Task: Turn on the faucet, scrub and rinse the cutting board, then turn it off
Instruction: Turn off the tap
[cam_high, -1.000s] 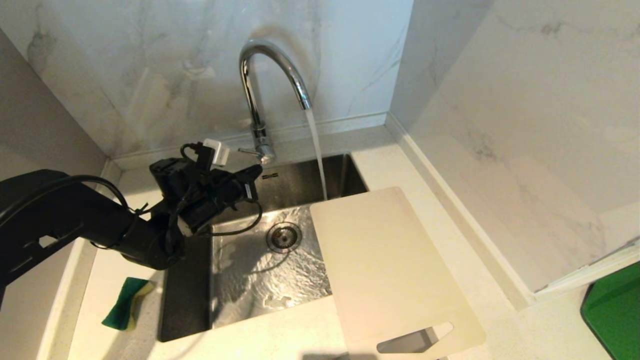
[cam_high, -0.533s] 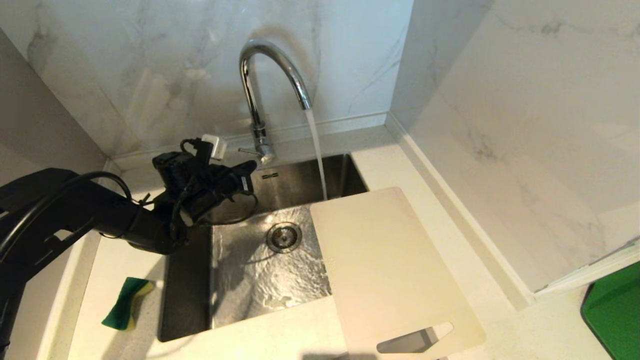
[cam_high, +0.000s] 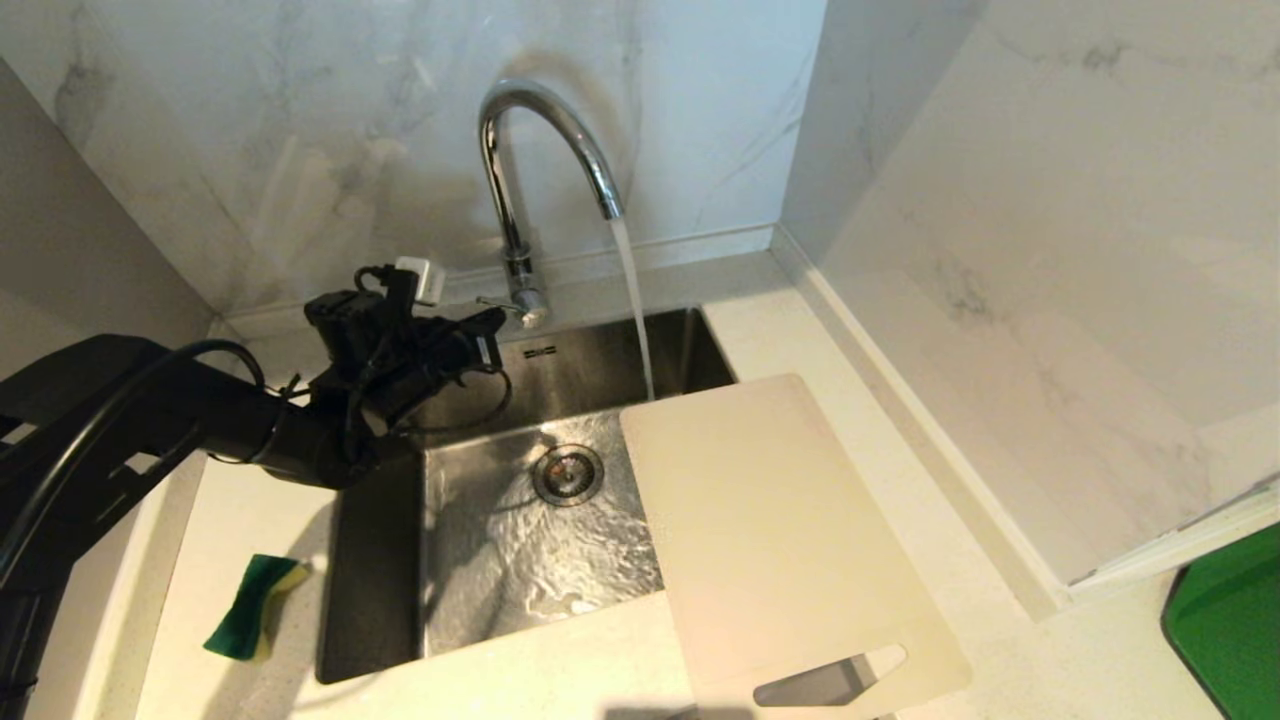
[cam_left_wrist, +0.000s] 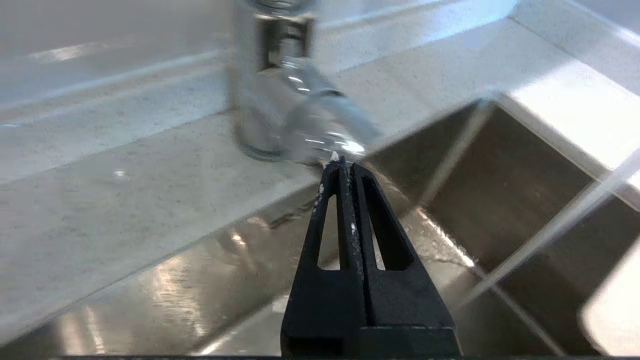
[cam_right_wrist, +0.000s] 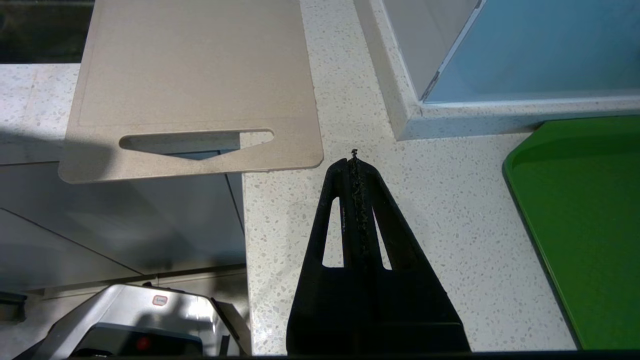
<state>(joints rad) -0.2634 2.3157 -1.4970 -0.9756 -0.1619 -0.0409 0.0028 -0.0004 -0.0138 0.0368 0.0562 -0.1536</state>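
The chrome faucet (cam_high: 545, 130) is running, and its stream falls into the sink just behind the far end of the cutting board (cam_high: 770, 530). That cream board lies flat across the sink's right edge, slot handle nearest me. My left gripper (cam_high: 495, 322) is shut and empty, its tip just below the thin side lever (cam_high: 492, 300). In the left wrist view the shut fingertips (cam_left_wrist: 345, 165) sit at the end of the blurred lever (cam_left_wrist: 325, 125). My right gripper (cam_right_wrist: 354, 160) is shut over the counter beside the board's handle end (cam_right_wrist: 200, 75).
A green-and-yellow sponge (cam_high: 250, 605) lies on the counter left of the steel sink (cam_high: 375, 560). A green tray (cam_high: 1225, 620) sits at the right edge. Marble walls close in behind and on the right. Water covers the basin floor around the drain (cam_high: 568, 473).
My left gripper has moved level from over the sink's rear edge to just below the faucet lever. Water runs in all frames; the board and sponge have not moved.
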